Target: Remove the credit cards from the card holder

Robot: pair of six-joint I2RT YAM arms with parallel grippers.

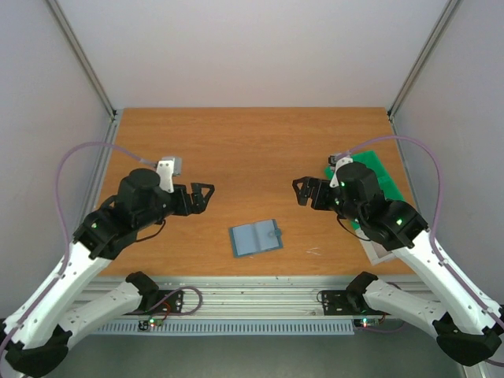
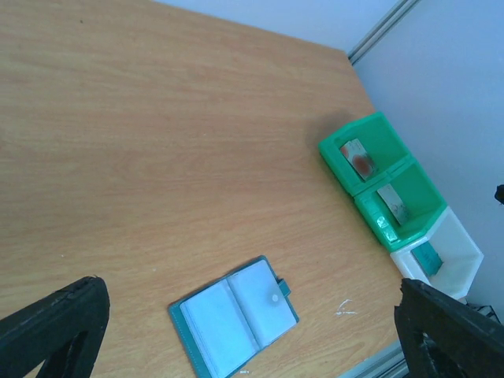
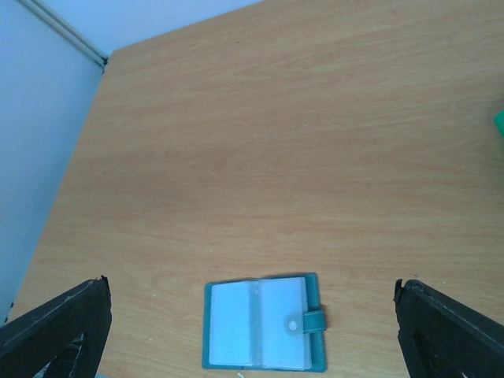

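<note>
The card holder [image 1: 256, 237] lies spread open and flat on the wooden table, teal-edged with pale clear pockets and a snap tab; it also shows in the left wrist view [image 2: 234, 316] and the right wrist view [image 3: 264, 323]. No card shows in its pockets. Two credit cards lie in the green bin: one with a red patch [image 2: 358, 160] and a grey one [image 2: 391, 206]. My left gripper [image 1: 206, 195] hovers open to the holder's upper left, its fingers [image 2: 55, 327] wide apart. My right gripper [image 1: 302, 191] hovers open to the upper right, fingers [image 3: 453, 331] spread, holding nothing.
A green two-compartment bin [image 2: 335, 161] stands at the table's right edge [image 1: 379, 175], partly behind my right arm. A white bin [image 2: 461, 244] next to it holds a small teal item [image 2: 428, 256]. Grey walls close in both sides of the table.
</note>
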